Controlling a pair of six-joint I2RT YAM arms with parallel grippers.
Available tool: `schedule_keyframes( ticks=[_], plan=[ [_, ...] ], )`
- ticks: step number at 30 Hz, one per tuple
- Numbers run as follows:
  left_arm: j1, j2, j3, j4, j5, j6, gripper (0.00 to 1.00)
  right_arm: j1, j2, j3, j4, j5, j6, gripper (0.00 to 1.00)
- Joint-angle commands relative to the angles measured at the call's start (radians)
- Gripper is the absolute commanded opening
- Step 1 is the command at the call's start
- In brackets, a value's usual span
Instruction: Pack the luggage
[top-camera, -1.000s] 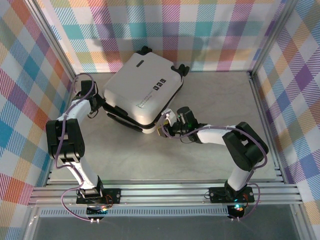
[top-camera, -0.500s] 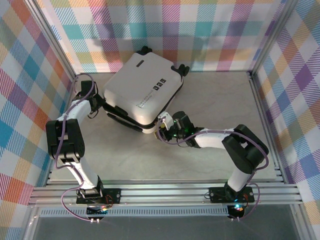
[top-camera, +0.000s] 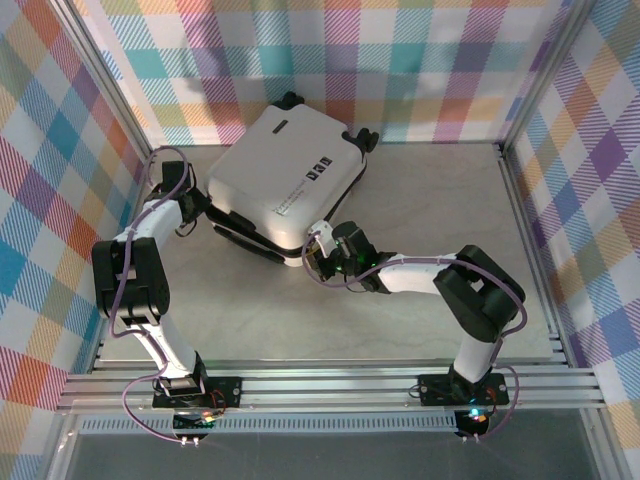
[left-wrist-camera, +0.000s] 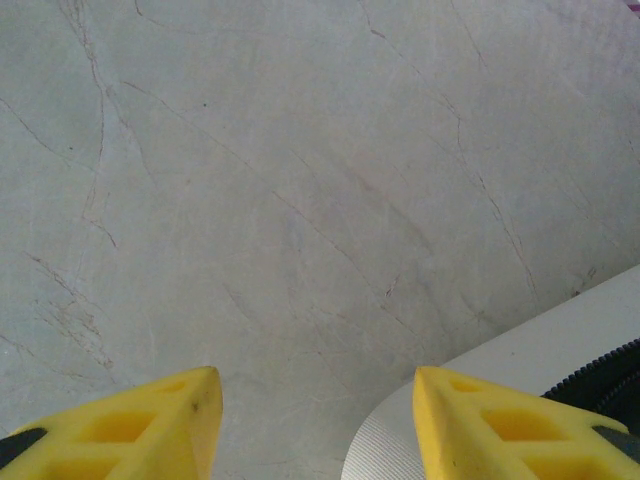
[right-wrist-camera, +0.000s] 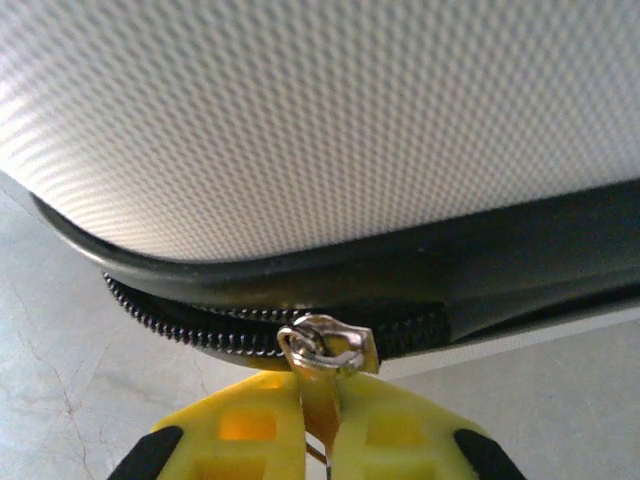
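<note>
White hard-shell suitcase (top-camera: 285, 180) lies lid lowered at eleven o'clock on the grey marbled counter (top-camera: 430, 200); right gripper (right-wrist-camera: 318, 400), jaws pinching its silver zipper pull (right-wrist-camera: 325, 345) at five o'clock, presumably to zip it; left gripper (left-wrist-camera: 315, 395) sits at nine o'clock, jaws parted, empty.

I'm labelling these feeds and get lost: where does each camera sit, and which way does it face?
Top: above and behind the arm bases, looking down on the table; both arms and the suitcase show.
Left wrist: on the left arm, facing down at the table; its open left fingers show.
Right wrist: on the right arm, facing the suitcase's side; right fingers pinch the zipper pull.
Shared: both wrist views catch the suitcase's zipper edge.
</note>
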Motion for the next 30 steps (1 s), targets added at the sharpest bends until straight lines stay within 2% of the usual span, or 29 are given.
schedule_keyframes(
  ticks=[1,5,10,11,15,17,25,30],
  plan=[
    [-0.004,0.003,-0.025,-0.043,0.053,0.017,0.54,0.001,0.009,0.021,0.030,0.037,-0.055,0.05],
    [0.003,0.001,-0.016,-0.059,0.021,0.023,0.54,-0.007,-0.021,-0.002,0.025,-0.037,-0.087,0.00],
    [0.023,0.003,-0.016,-0.055,0.028,0.015,0.54,-0.065,-0.056,-0.032,0.019,-0.174,-0.063,0.01],
    [0.025,-0.002,-0.016,-0.057,0.027,0.017,0.54,-0.081,-0.061,-0.030,0.006,-0.195,-0.056,0.06],
    [0.026,-0.024,-0.023,-0.060,0.019,0.024,0.54,-0.096,-0.091,-0.056,-0.013,-0.114,-0.051,0.28],
    [0.027,-0.027,-0.025,-0.062,0.017,0.028,0.54,-0.099,-0.108,-0.074,0.004,-0.100,-0.035,0.34],
    [0.031,-0.021,-0.026,-0.057,0.029,0.031,0.54,-0.101,-0.132,-0.090,-0.005,-0.119,-0.004,0.45],
    [0.031,-0.022,-0.036,-0.051,0.034,0.030,0.54,-0.071,-0.148,-0.104,0.017,-0.109,-0.012,0.46]
  ],
)
